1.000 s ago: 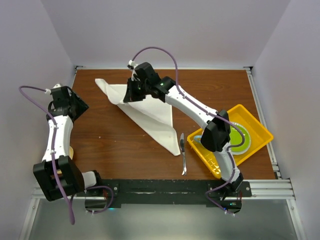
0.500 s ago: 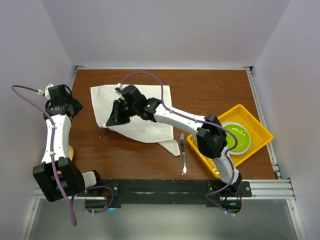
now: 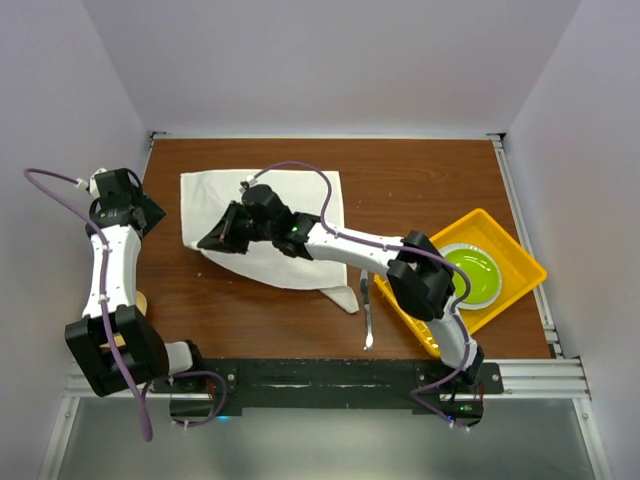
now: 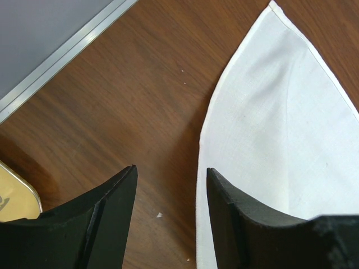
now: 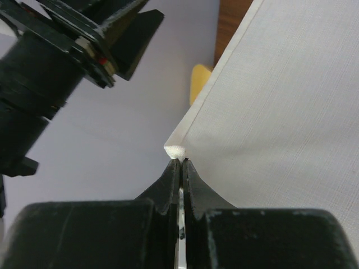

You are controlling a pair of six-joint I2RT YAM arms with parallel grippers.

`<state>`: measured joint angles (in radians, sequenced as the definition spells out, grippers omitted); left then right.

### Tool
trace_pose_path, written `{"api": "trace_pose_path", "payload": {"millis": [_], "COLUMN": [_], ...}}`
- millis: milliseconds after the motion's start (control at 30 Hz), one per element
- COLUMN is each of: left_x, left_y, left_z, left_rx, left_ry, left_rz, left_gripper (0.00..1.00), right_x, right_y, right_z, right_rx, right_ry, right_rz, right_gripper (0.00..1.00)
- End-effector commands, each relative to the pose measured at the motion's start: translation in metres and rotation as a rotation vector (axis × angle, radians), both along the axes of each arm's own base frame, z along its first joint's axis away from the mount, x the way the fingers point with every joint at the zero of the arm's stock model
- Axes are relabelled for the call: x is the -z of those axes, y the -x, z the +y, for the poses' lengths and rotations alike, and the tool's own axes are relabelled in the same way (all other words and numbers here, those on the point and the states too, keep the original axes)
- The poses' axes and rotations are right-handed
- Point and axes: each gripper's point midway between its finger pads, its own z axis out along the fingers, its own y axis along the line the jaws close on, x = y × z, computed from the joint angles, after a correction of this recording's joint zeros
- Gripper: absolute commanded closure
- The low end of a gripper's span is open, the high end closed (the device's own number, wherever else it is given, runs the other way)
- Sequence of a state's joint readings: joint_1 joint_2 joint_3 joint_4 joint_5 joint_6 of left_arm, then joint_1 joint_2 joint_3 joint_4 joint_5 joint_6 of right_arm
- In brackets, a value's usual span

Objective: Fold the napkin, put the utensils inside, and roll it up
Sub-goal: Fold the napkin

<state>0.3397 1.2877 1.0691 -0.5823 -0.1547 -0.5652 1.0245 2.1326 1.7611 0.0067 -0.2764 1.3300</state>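
Note:
The white napkin [image 3: 280, 215] lies spread on the brown table, left of centre. My right gripper [image 3: 205, 243] is shut on a corner of the napkin [image 5: 175, 151] at its near left, holding that corner well above the table. A silver knife [image 3: 366, 305] rests on the table between the napkin and the yellow tray. My left gripper [image 4: 171, 175] hovers open over the bare wood, its right finger over the napkin's curved left edge [image 4: 263, 140]. In the overhead view the left gripper [image 3: 140, 215] sits by the table's left edge, nothing between its fingers.
A yellow tray [image 3: 500, 235] holding a green plate [image 3: 470, 272] stands at the right. A metal rail [image 4: 61, 53] runs along the table's left edge. A tan round object [image 4: 14, 193] lies near the left arm. Pale grey walls enclose the table.
My right gripper has swung left and toward the near side with the napkin corner, spreading the cloth from a triangle into a wider sheet. The left arm barely moved.

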Motion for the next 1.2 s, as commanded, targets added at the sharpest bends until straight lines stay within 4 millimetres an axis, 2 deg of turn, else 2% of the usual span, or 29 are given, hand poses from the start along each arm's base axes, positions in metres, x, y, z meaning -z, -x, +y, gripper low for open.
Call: {"api": "trace_pose_path", "payload": {"millis": [0,33,100,300,500,600,667,800,867,900,933,967,1000,1067,1100,1167], "left_x": [-0.023,-0.022,-0.023,-0.027,-0.026,-0.021,-0.018,-0.012,-0.011,-0.011,-0.01,-0.01,-0.007,-0.003,-0.001,0.002], "left_y": [-0.016,-0.016,-0.015,-0.014,-0.014,-0.015,-0.016,-0.018,-0.021,-0.023,-0.023,-0.025,-0.028,-0.03,-0.03,-0.031], "left_z": [0.008,0.01,0.011,0.013,0.01,0.004,-0.002,-0.012,-0.02,-0.022,-0.025,-0.031,-0.034,-0.044,-0.046,-0.054], "left_rx": [0.024,0.024,0.024,0.025,0.046,0.074,0.094,0.138,0.173,0.185,0.199,0.228,0.249,0.296,0.306,0.337], "left_ry": [-0.036,-0.035,-0.038,-0.039,-0.032,-0.01,0.008,0.047,0.076,0.08,0.09,0.111,0.121,0.156,0.163,0.19], "left_rz": [-0.075,-0.072,-0.075,-0.083,-0.084,-0.091,-0.097,-0.112,-0.125,-0.14,-0.148,-0.162,-0.173,-0.181,-0.187,-0.201], "left_gripper": [0.42,0.42,0.42,0.41,0.41,0.4,0.4,0.4,0.39,0.39,0.39,0.38,0.38,0.38,0.37,0.37], "right_x": [-0.063,-0.066,-0.056,-0.039,-0.03,-0.025,-0.029,-0.012,-0.01,0.001,0.004,0.008,0.014,0.021,0.031,0.042], "right_y": [0.007,0.008,0.016,0.02,0.02,0.005,-0.01,-0.039,-0.06,-0.066,-0.081,-0.087,-0.104,-0.123,-0.141,-0.157], "right_z": [0.01,0.011,0.015,0.024,0.02,0.007,-0.007,-0.037,-0.052,-0.061,-0.073,-0.081,-0.096,-0.111,-0.127,-0.138], "right_rx": [0.091,0.105,0.118,0.15,0.093,0.081,0.085,0.071,0.067,0.051,0.067,0.068,0.084,0.099,0.112,0.101], "right_ry": [-0.183,-0.205,-0.197,-0.227,-0.184,-0.143,-0.118,-0.057,-0.044,0.013,0.04,0.06,0.097,0.127,0.16,0.195], "right_rz": [0.03,0.059,0.091,0.18,0.116,0.05,0.004,-0.059,-0.099,-0.135,-0.156,-0.176,-0.213,-0.233,-0.244,-0.264], "right_gripper": [1.0,1.0,1.0,1.0,1.0,1.0,1.0,1.0,1.0,1.0,1.0,1.0,1.0,1.0,1.0,1.0]}}
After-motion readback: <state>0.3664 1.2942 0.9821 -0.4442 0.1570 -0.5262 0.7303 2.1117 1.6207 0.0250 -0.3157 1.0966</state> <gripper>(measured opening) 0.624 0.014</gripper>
